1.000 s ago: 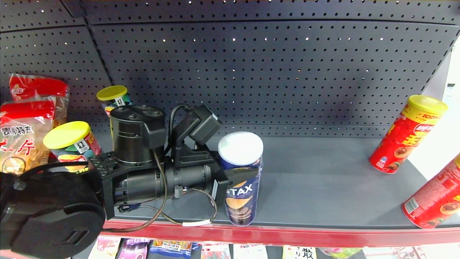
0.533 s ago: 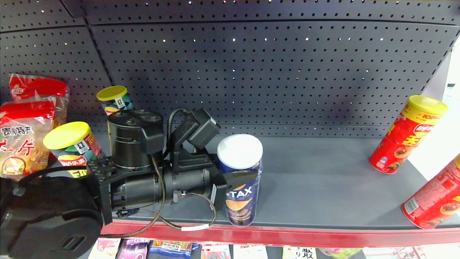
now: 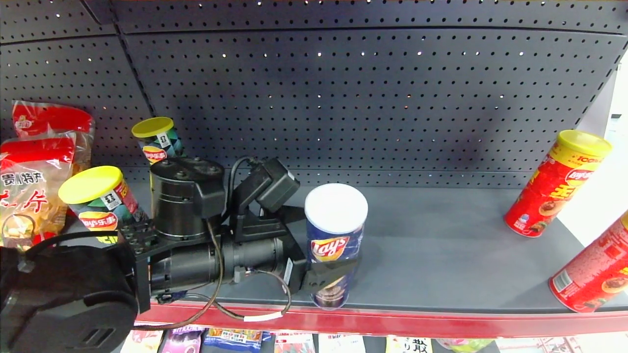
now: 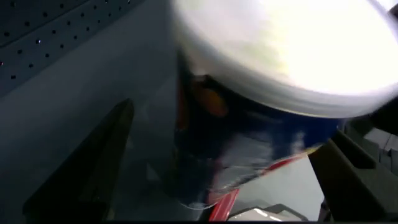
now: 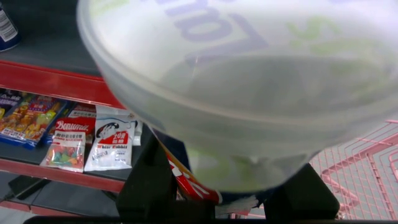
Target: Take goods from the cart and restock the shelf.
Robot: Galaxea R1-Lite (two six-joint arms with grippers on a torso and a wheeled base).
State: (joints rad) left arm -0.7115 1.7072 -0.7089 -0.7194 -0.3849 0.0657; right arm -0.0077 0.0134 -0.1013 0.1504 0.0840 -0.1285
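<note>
a blue chip can [image 3: 335, 235] with a flat white lid stands upright near the front of a grey shelf [image 3: 441, 255], just behind its red front lip [image 3: 441, 321], a red and yellow logo facing outward. the left claw [image 3: 343, 240] sits around the can's lower half with its jaws spread wide – one finger [image 3: 328, 274] crosses in front of the can, the other reaches behind it, and the left wrist view shows a gap between finger and can wall on at least one side.

the right claw [image 5: 227, 186] grips a second can [image 5: 236, 81], its cloudy translucent lid close to the wrist camera and a dark finger on each side of the body. beyond it are the shelf's red lip, packets [image 5: 93, 140] on the tier below and the pink wire of the cart [image 5: 373, 168].

a dark perforated back panel [image 3: 343, 98] rises behind the shelf. to the robot's left of the blue can stand two yellow-lidded cans [image 3: 98, 198] [image 3: 157, 135] – one nearer the front, one at the back – with red snack bags [image 3: 29, 186] beside them at the shelf's end. two red cans with yellow lids [image 3: 557, 181] [image 3: 593, 269] stand at the shelf's right end, well apart from the blue can. a broad stretch of bare grey deck lies between them, running back to the panel.
</note>
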